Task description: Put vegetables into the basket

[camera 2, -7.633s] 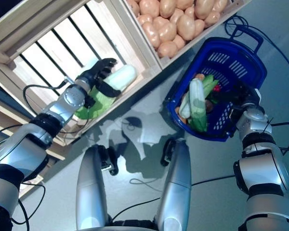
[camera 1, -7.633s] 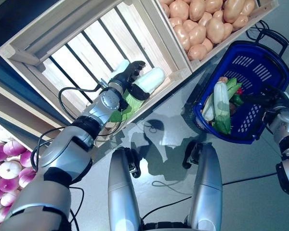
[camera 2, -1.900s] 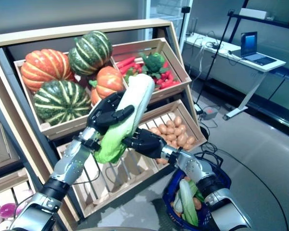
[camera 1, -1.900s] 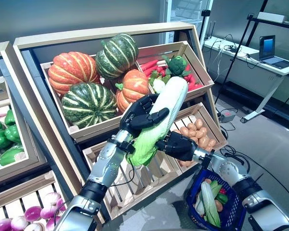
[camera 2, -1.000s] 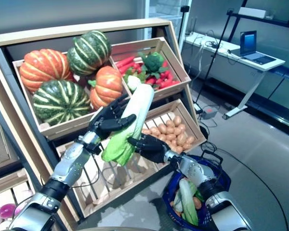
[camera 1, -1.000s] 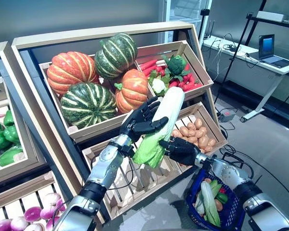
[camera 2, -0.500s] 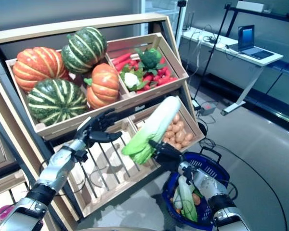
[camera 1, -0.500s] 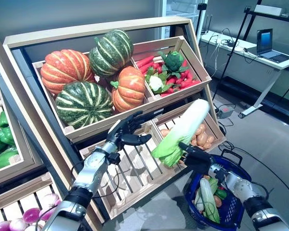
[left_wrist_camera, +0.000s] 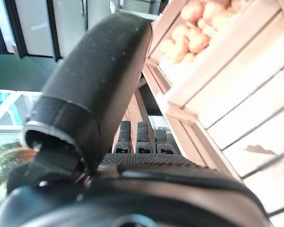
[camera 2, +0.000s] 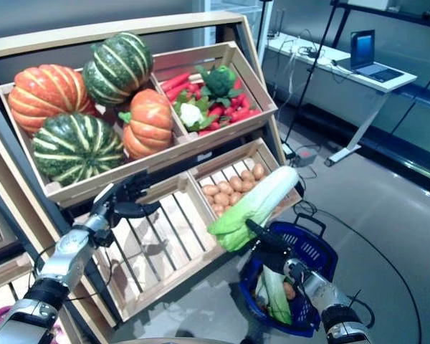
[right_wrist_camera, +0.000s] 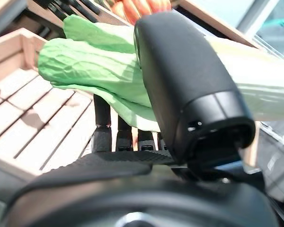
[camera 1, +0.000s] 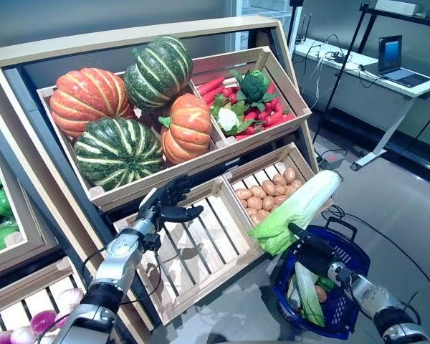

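Observation:
My right hand (camera 1: 312,252) is shut on a long cabbage (camera 1: 301,208) with a white stalk and green leaves. It holds the cabbage tilted, just above the far-left rim of the blue plastic basket (camera 1: 356,249) on the floor. In the right wrist view the thumb (right_wrist_camera: 180,80) lies over the cabbage (right_wrist_camera: 85,61) and the fingers curl under it. The basket holds another long white-and-green vegetable (camera 1: 305,290) and a small orange one (camera 1: 320,294). My left hand (camera 1: 168,208) is open and empty above the bare slatted crate (camera 1: 201,251); it also shows in the left wrist view (left_wrist_camera: 99,90).
The wooden stand (camera 1: 129,43) with its tilted crates fills the left and middle. A crate of potatoes (camera 1: 269,188) sits just left of the basket. A desk with a laptop (camera 1: 390,57) stands at the back right, with open grey floor (camera 1: 401,201) before it.
The cabbage has passed from my left hand to my right, which has carried it right and down over the basket. My left hand has opened and drawn back over the slatted crate.

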Controlling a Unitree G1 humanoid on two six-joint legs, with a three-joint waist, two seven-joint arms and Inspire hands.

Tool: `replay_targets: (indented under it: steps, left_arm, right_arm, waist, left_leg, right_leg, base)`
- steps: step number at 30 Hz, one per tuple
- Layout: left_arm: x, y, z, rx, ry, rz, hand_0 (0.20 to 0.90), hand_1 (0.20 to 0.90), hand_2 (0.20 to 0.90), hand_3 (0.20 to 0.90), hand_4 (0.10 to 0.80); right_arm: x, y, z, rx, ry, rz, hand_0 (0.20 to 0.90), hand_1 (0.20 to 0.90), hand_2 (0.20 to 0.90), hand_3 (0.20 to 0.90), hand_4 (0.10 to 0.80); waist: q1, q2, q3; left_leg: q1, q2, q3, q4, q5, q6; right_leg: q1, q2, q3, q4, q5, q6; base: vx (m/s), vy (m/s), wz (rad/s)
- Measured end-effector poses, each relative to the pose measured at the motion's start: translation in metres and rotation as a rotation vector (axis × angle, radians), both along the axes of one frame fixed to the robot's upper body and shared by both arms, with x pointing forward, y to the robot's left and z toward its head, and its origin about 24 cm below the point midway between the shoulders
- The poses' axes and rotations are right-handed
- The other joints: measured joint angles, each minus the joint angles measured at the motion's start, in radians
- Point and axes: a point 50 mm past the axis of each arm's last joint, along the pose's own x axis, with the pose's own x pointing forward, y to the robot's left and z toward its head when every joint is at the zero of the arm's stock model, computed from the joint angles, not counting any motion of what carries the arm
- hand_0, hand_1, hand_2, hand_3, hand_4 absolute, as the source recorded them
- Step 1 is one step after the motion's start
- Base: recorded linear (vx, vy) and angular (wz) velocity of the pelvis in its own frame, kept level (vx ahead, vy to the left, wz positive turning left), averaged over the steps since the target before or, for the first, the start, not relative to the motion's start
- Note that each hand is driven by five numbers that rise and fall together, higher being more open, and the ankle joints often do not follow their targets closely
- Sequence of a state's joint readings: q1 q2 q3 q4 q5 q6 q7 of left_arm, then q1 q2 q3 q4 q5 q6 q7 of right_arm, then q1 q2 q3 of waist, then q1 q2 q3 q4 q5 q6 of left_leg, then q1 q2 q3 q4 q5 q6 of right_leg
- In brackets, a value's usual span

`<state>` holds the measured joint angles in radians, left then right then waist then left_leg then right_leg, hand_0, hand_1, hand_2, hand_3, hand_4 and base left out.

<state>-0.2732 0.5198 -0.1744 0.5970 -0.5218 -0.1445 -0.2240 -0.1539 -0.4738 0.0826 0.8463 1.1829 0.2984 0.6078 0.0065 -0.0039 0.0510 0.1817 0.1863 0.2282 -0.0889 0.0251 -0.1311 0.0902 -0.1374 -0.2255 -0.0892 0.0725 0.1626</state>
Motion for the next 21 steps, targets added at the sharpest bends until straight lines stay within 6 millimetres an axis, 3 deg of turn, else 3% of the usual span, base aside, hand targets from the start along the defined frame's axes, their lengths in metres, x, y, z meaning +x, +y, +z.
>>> replay_targets:
  steps: [4,9,14,18,21]
  left_arm:
    - [-0.001,0.004,-0.002,0.038,0.009,0.025,0.900,0.900,0.900,0.900,0.800]
    - [0.000,0.005,0.000,0.061,-0.015,0.052,0.900,0.900,0.900,0.900,0.800]
    - [0.022,-0.002,0.022,0.021,-0.083,0.063,0.900,0.900,0.900,0.900,0.800]
    - [0.030,-0.008,0.029,-0.050,-0.104,0.068,0.900,0.900,0.900,0.900,0.800]
    - [0.039,-0.016,0.040,-0.091,-0.138,0.056,0.900,0.900,0.900,0.900,0.800]
  right_arm:
    - [-0.010,-0.019,-0.010,-0.070,0.077,-0.132,0.300,0.300,0.300,0.300,0.400]
    - [-0.012,-0.041,-0.015,-0.250,0.174,-0.257,0.300,0.300,0.300,0.300,0.400]
    - [0.025,-0.051,0.008,-0.347,0.168,-0.342,0.300,0.300,0.300,0.300,0.400]
    - [0.056,-0.048,0.033,-0.351,0.086,-0.358,0.300,0.300,0.300,0.300,0.400]
    - [0.073,-0.059,0.055,-0.375,0.047,-0.393,0.300,0.300,0.300,0.300,0.400]
  waist:
    - [-0.006,0.000,0.004]
    - [0.005,0.001,0.056]
    - [-0.007,0.001,0.236]
    - [-0.019,0.008,0.343]
    - [-0.016,0.022,0.407]
  left_leg:
    - [0.000,-0.001,0.009,0.000,0.000,0.000]
    - [-0.050,-0.001,0.024,0.027,0.000,0.000]
    - [-0.224,0.009,0.009,0.190,-0.026,0.011]
    - [-0.362,0.030,-0.013,0.386,-0.090,0.017]
    - [-0.484,0.039,-0.041,0.568,-0.165,0.036]
  right_leg:
    - [-0.002,0.000,0.003,0.000,0.001,0.000]
    - [-0.061,0.000,0.024,0.011,0.018,-0.008]
    - [-0.221,-0.020,0.028,0.146,0.009,-0.030]
    - [-0.345,-0.040,0.022,0.308,-0.038,-0.054]
    - [-0.455,-0.084,0.016,0.482,-0.106,-0.052]
  base:
    - [-0.056,-0.031,-0.02]
    - [-0.254,-0.063,-0.13]
    - [-0.267,-0.050,-0.01]
    - [-0.173,-0.009,-0.02]
    - [-0.131,0.005,0.10]
